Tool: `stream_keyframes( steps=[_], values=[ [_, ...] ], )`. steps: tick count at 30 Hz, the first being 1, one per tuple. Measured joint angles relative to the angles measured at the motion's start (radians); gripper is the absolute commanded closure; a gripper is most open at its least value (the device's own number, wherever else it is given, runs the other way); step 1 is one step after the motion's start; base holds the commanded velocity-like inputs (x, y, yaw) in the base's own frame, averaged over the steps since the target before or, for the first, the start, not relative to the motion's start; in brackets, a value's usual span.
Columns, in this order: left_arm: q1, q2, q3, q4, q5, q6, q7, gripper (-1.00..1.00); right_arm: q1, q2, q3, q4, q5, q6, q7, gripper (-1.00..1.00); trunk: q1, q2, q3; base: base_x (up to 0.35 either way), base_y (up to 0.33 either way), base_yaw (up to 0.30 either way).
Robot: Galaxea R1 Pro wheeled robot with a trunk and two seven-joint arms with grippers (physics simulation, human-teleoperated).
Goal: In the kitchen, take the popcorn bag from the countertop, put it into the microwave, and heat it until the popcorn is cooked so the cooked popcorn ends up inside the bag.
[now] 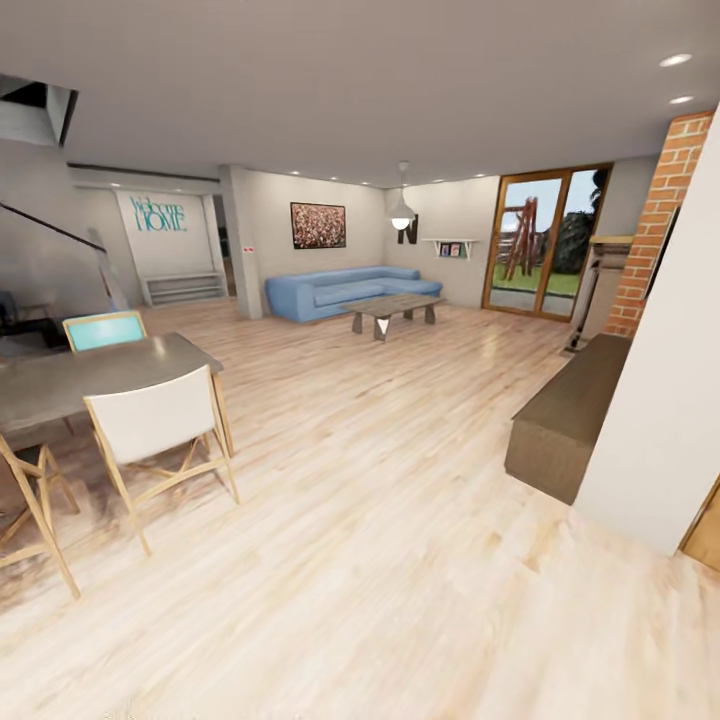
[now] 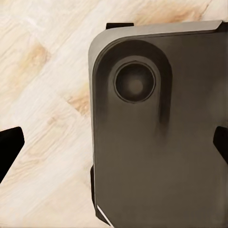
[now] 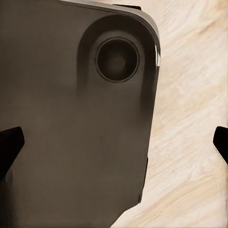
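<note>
The left hand (image 2: 114, 142) is spread open, holding nothing: its two dark fingertips (image 2: 10, 147) sit far apart at the edges of the left wrist view. Between them, below, is a dark grey rounded panel (image 2: 156, 142) with a round recess in it, probably part of the robot's own base, over pale wood floor (image 2: 42, 85). The right hand (image 3: 114, 142) is likewise wide open and empty, one fingertip (image 3: 9, 145) at each edge of its view, above a matching dark panel (image 3: 71, 133) and the same wood floor.

From the head view, a large open living and dining room. Taking the blue corner sofa (image 1: 345, 290) on the far wall as landmark: a low wooden coffee table (image 1: 392, 310) stands just in front of it, a framed picture (image 1: 318, 225) hangs above it, and a white pendant lamp (image 1: 403, 215) hangs to its right. Further right is a wood-framed glass door (image 1: 545, 245) onto a garden, then a brick column (image 1: 655, 220). Nearer than the sofa, on the right, a low dark bench (image 1: 570, 410) sits against a white wall. To the sofa's left, a "welcome home" wall sign (image 1: 158, 213). Much nearer on the left stands a grey dining table (image 1: 90, 375) with a white-backed chair (image 1: 160, 425) and a teal-backed chair (image 1: 103, 330).

The popcorn bag, microwave and kitchen worktop lie outside these views.
</note>
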State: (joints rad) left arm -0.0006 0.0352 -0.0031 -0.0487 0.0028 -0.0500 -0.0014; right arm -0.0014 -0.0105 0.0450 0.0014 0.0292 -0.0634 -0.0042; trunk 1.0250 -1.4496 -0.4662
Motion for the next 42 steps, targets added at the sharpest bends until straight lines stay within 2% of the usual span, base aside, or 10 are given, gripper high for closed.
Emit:
stream_keyframes(
  steps=[42],
  values=[
    [0.0, 0.0, 0.0, 0.0, 0.0, 0.0, 0.0, -1.0, 0.0, 0.0, -0.002, 0.0, -0.006, 0.002, -0.001, -1.0, 0.0, 0.0, 0.0, 0.0, 0.0, 0.277]
  ],
)
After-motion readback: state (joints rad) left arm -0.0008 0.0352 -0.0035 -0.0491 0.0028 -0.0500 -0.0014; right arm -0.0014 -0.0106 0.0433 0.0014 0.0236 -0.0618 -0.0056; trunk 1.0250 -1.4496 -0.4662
